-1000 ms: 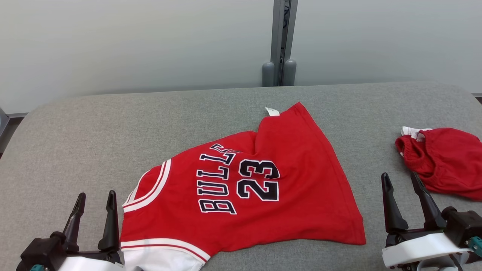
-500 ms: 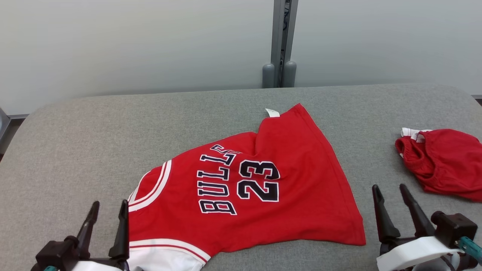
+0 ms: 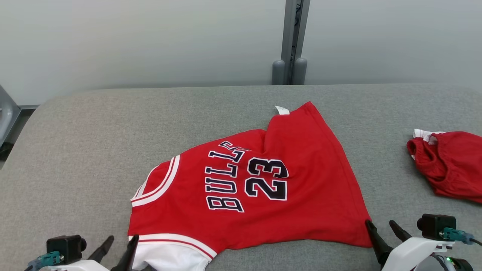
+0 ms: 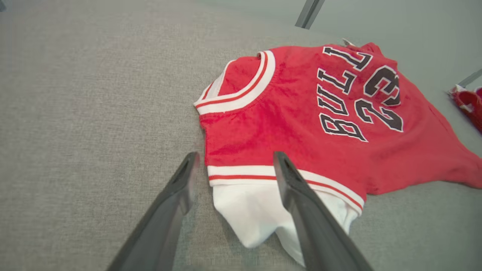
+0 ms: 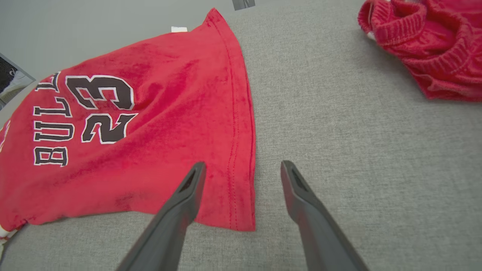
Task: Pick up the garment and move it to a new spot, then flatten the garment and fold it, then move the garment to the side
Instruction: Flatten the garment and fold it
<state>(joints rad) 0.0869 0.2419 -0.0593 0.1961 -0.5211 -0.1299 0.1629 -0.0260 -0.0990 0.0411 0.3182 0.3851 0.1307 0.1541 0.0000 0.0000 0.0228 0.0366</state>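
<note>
Head view: red knit "BULLS 23" jersey (image 3: 248,188) lies centred on grey fabric bench (image 3: 94,131), fingers (image 5: 175,214) spread, empty.
Left gripper (image 3: 121,242), at its 7 o'clock, should pinch the white-banded edge (image 4: 241,171); right gripper (image 3: 380,226), 5 o'clock, the hem corner (image 5: 244,222).

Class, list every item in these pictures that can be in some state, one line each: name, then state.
Red jersey lettered BULLS 23: unfolded, lying rumpled on the grey padded table, lettering up, not gripped.
Crumpled red ribbed garment: bunched up, apart from the jersey.
Left gripper: open, fingers either side of the jersey's striped edge.
Right gripper: open, fingers either side of the jersey's hem.
</note>
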